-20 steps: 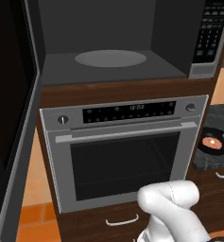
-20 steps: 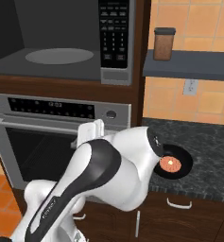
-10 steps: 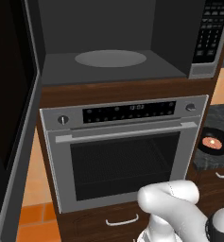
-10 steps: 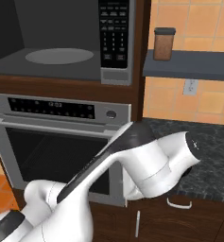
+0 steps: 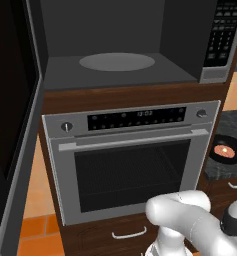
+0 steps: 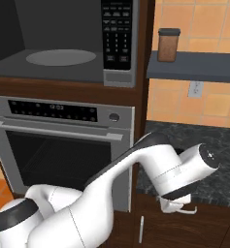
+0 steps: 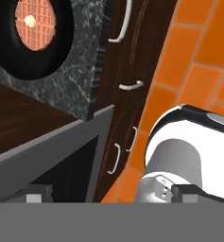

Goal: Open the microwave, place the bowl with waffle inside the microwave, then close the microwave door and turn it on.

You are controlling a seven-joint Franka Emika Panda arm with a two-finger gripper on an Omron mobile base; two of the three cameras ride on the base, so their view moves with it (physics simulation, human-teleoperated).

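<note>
Up front in the left base view, the wide silver-framed microwave (image 5: 125,55) stands open, its grey cavity showing the round pale turntable (image 5: 117,62). Its large dark glass microwave door (image 5: 12,115) is swung out at the left edge. Below sits the silver oven with a bar handle (image 5: 130,165). At the right, the small glossy black bowl (image 5: 227,151) rests on the dark speckled stone surface (image 5: 235,122), with the round orange-brown waffle (image 5: 224,149) inside it.

From the right base view, the black button keypad (image 6: 117,31) fills the microwave's right side. A brown lidded jar (image 6: 168,45) stands on a dark shelf (image 6: 194,65). The white arm bends low over the surface edge.

Through the hand view, the bowl (image 7: 35,42) and waffle (image 7: 34,21) lie at the upper left on the surface (image 7: 61,90), beside dark wooden drawers with pale handles (image 7: 125,85). The pincer (image 7: 111,194) is spread wide, pinching nothing, its fingertips (image 7: 35,194) well apart from the bowl.
</note>
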